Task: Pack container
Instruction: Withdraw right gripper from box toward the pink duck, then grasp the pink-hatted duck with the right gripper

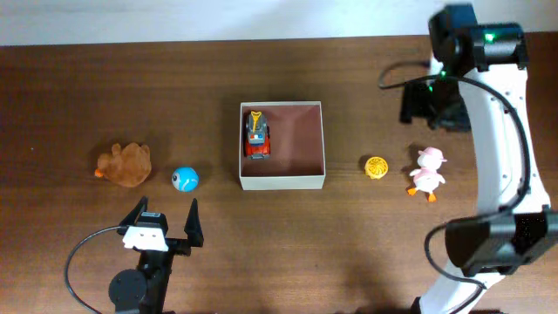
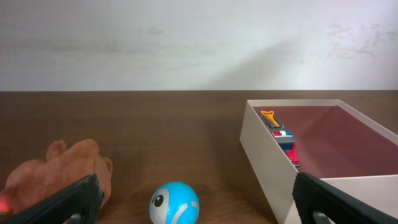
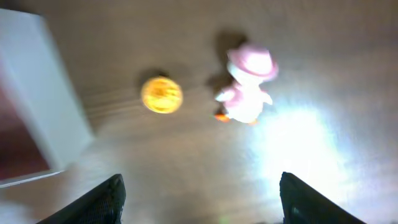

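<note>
The container (image 1: 283, 181), a square shallow cardboard box, sits mid-table with a red and blue toy truck (image 1: 256, 135) inside along its left wall. My left gripper (image 1: 166, 218) is open near the front edge, just short of a blue ball (image 1: 184, 179) and a brown plush (image 1: 125, 163). In the left wrist view the blue ball (image 2: 174, 203) lies between the spread fingers, with the container's wall (image 2: 267, 155) to the right. My right gripper (image 3: 199, 186) hangs open and holds nothing, above a yellow ball (image 3: 161, 94) and a pink-and-white duck (image 3: 249, 87).
The yellow ball (image 1: 376, 167) and the duck (image 1: 426, 172) stand right of the container. The right arm (image 1: 501, 131) arches over the table's right side. A black cable (image 1: 87, 262) loops beside the left arm's base. The right wrist view is blurred.
</note>
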`<state>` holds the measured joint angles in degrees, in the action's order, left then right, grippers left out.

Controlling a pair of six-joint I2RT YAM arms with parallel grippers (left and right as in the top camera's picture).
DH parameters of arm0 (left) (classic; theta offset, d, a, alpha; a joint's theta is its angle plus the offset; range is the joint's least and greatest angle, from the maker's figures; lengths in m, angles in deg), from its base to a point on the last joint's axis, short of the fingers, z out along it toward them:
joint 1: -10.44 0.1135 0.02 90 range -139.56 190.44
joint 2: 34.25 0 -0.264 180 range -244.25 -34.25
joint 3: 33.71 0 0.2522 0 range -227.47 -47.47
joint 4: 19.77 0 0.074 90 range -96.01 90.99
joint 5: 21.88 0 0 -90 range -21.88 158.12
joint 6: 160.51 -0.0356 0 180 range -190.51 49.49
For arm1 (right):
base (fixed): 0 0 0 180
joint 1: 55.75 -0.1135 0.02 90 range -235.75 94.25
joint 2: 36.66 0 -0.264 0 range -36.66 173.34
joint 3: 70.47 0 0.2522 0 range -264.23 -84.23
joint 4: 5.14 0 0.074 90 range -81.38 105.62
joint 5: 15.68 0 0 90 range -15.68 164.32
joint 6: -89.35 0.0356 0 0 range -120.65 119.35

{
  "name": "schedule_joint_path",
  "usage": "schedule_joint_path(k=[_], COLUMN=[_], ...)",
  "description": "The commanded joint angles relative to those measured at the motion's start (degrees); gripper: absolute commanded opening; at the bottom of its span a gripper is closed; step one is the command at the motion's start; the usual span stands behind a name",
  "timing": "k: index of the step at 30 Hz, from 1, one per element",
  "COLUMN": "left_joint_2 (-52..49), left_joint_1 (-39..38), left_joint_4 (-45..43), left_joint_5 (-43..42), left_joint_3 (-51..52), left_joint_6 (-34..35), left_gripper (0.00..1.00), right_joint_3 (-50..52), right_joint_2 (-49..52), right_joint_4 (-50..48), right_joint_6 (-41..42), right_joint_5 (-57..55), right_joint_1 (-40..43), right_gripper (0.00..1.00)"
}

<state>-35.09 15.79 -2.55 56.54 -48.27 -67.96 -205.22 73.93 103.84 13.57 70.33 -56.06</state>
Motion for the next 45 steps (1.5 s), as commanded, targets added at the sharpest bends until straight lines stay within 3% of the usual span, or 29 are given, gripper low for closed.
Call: schedule_joint_path(k=[1,17,31,39,41,45], left_joint_2=[0.5,0.5,0.5,0.5,0.5,0.5], left_joint_1=[0.42,0.42,0.42,0.42,0.42,0.42], left_joint_4=[0.13,0.13,0.13,0.11,0.13,0.11], left_joint_5=[0.42,0.42,0.42,0.42,0.42,0.42], left_joint_3=[0.28,0.28,0.28,0.28,0.28,0.28], left_joint_6=[-0.9,-0.9,-0.9,-0.9,-0.9,-0.9], left_gripper=[1.0,1.0,1.0,1.0,1.0,1.0], right_joint_3=[9.81,40.24,46.99,46.99,46.99,46.99], right_joint_2=[-2.21,-2.89,-2.86,-2.86,-2.86,-2.86], right_joint_4=[-3.32,-29.09,-37.31,-40.28,-40.44,-40.59], right_joint_6=[-1.62,-2.12,-5.05,-5.03,-5.03,-4.98], right_joint_5=[-1.18,0.81,3.17,3.17,3.15,3.17], right_joint_1=[3.8,6.08,12.76,12.72,12.72,12.72], right_gripper=[0.74,0.75,0.73,0.65,0.58,0.34])
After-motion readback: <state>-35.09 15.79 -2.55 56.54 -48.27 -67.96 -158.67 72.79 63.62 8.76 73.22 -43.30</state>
